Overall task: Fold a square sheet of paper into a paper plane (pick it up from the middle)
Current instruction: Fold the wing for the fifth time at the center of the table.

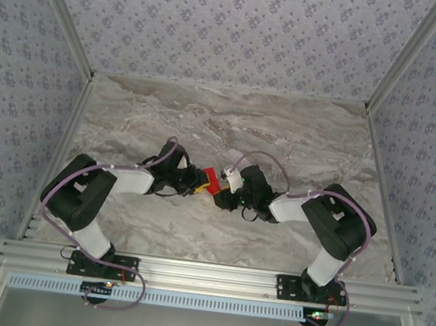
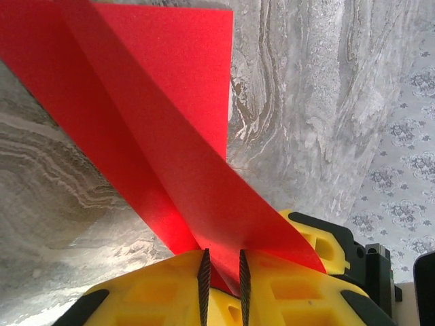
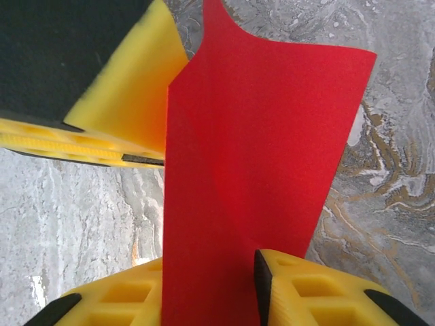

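Observation:
The square sheet of paper [image 1: 210,178] is bright red, folded into layers and held up above the table between my two grippers. In the left wrist view the red paper [image 2: 163,115] runs down into the narrow gap of my left gripper [image 2: 222,255], which is part open around its folded edge. My right gripper [image 3: 211,261] stands open around the paper [image 3: 258,136]. The sheet hangs loose beside its right pad [image 3: 262,285] and hides the left one. From above, my left gripper [image 1: 197,181] and right gripper [image 1: 220,195] almost touch at the table's middle.
The marble-patterned table [image 1: 230,125] stretches away behind the grippers. Patterned walls close it in at the back and on both sides. A yellow finger of my left gripper [image 3: 129,95] hangs close above my right gripper's jaws.

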Action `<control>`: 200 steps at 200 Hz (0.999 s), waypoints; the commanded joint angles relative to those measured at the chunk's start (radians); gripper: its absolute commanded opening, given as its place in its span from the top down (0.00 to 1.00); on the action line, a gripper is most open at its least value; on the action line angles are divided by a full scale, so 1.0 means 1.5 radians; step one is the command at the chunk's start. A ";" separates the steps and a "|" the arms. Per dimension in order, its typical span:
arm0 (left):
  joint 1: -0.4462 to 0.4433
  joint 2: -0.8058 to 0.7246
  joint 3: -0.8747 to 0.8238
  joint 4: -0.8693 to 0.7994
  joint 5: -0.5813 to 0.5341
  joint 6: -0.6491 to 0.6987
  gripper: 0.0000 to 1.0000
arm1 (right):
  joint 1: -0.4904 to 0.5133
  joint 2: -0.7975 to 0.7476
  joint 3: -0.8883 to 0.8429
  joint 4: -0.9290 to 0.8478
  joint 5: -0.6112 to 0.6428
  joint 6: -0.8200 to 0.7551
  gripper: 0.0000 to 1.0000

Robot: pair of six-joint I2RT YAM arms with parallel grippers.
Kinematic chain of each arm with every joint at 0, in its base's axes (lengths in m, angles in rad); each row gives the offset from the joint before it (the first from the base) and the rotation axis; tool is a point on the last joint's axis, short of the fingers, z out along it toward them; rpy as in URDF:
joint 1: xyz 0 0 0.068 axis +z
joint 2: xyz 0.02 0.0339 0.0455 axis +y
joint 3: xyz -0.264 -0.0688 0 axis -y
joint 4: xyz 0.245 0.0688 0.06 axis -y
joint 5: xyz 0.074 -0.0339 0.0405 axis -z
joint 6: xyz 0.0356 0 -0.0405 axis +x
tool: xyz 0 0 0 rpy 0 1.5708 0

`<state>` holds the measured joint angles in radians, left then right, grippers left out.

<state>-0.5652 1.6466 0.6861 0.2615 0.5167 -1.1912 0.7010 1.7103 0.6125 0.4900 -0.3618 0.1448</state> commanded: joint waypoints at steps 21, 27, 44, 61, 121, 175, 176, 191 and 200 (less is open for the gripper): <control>-0.004 0.011 0.014 -0.008 0.011 0.001 0.79 | -0.006 0.011 0.006 0.006 -0.030 0.028 0.61; -0.004 0.013 0.014 -0.009 0.012 0.001 0.79 | -0.007 0.010 0.007 0.004 -0.030 0.029 0.61; -0.004 0.018 0.016 -0.010 0.013 0.001 0.79 | -0.008 0.009 0.010 0.003 -0.029 0.032 0.61; -0.006 0.023 0.018 -0.013 0.013 0.002 0.80 | -0.008 0.008 0.012 0.003 -0.034 0.037 0.61; -0.007 0.037 0.017 -0.018 0.014 0.003 0.82 | -0.008 -0.003 0.014 -0.004 -0.030 0.046 0.59; -0.006 0.039 0.017 -0.021 0.015 0.006 0.82 | -0.007 -0.009 0.027 -0.026 -0.024 0.041 0.62; -0.007 0.039 0.017 -0.020 0.015 0.006 0.82 | -0.007 -0.009 0.027 -0.026 -0.024 0.041 0.62; -0.006 0.038 0.017 -0.019 0.014 0.005 0.82 | -0.007 -0.003 0.029 -0.029 -0.027 0.043 0.66; -0.007 0.035 0.017 -0.019 0.015 0.005 0.82 | -0.007 0.001 0.031 -0.033 -0.029 0.044 0.70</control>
<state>-0.5655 1.6924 0.6895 0.2539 0.5171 -1.1908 0.6949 1.7149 0.6338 0.4755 -0.4004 0.1955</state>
